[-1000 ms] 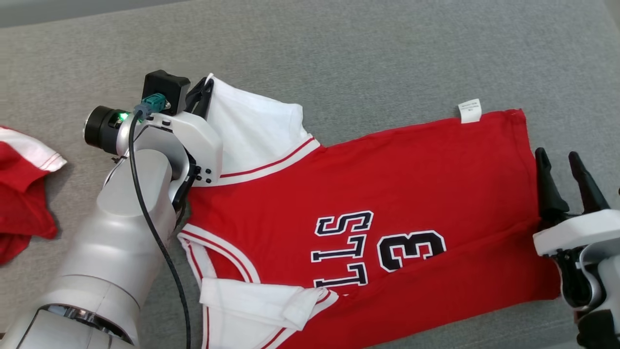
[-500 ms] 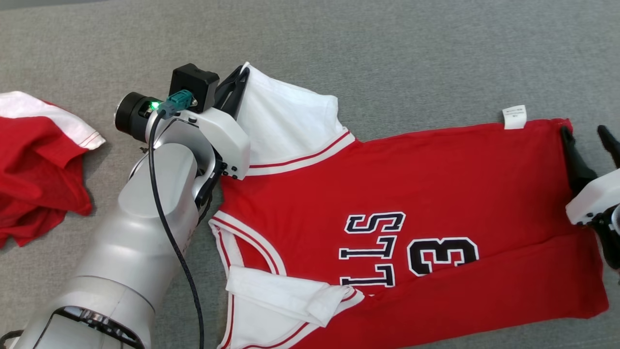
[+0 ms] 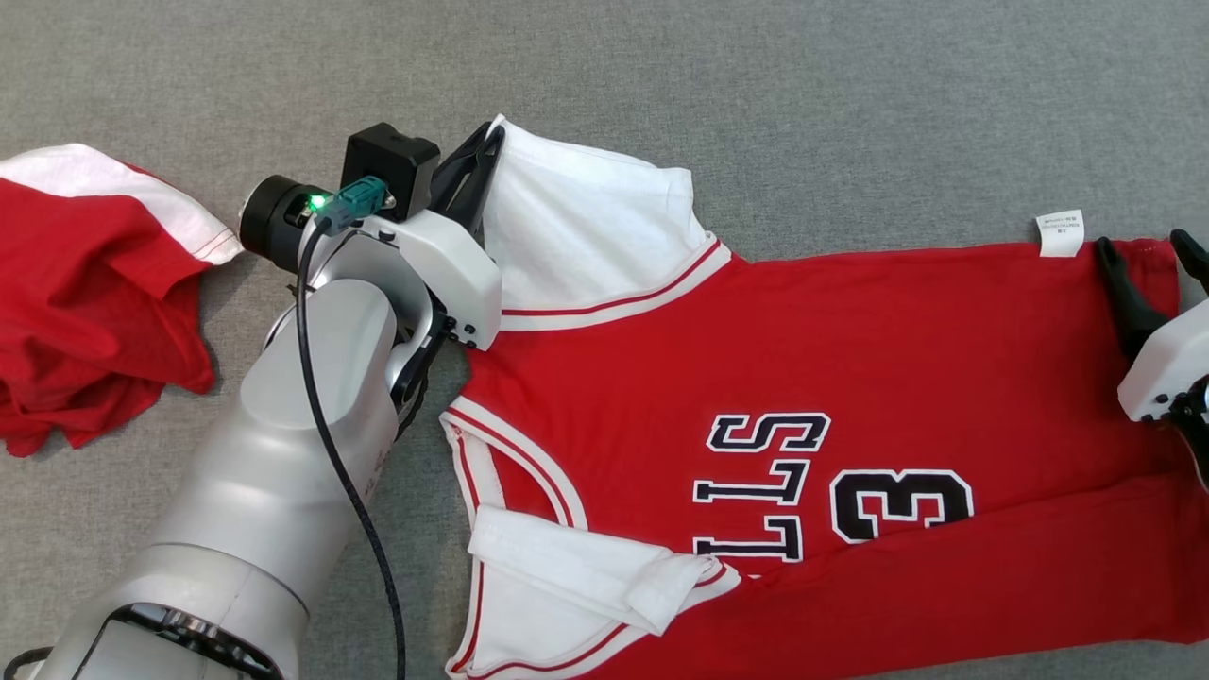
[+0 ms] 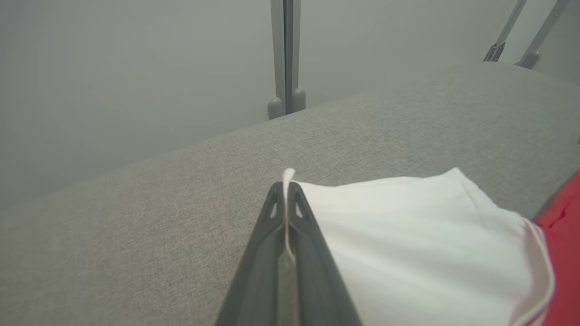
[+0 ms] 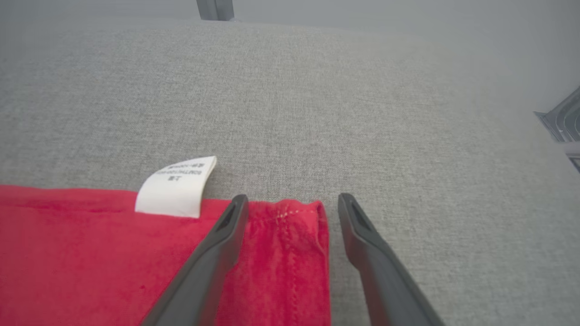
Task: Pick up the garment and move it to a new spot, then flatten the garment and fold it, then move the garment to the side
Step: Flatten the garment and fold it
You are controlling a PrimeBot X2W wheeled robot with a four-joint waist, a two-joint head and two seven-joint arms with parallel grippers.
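Left jaws pinched on the sleeve, right jaws wide at the hem corner

Jaws of the left gripper (image 4: 284, 190) are pressed together. A thin edge of the white sleeve (image 4: 408, 235) is caught between them, and its rim stands up a little past the tips. From this pinch the sleeve spreads away to the gripper's right side. It then joins the red body of the garment (image 3: 850, 378), which lies flat on the grey surface (image 3: 756, 94) with its black letters and a number facing up.

Jaws of the right gripper (image 5: 293, 199) stand wide apart and hold nothing. The hem corner (image 5: 290, 240) of the garment lies between them. One finger is over the red cloth and the other is over the bare grey surface, just beside the cloth edge. I cannot tell if the fingers touch the cloth. A white care label (image 5: 176, 185) sticks out from the garment's edge, near the finger that is over the cloth.

Between the two grippers the garment stretches in one long piece. Its other white sleeve (image 3: 586, 576) is folded over itself, well apart from both grippers. On the far side of the left arm, away from the garment, a second red garment (image 3: 85, 312) lies crumpled.
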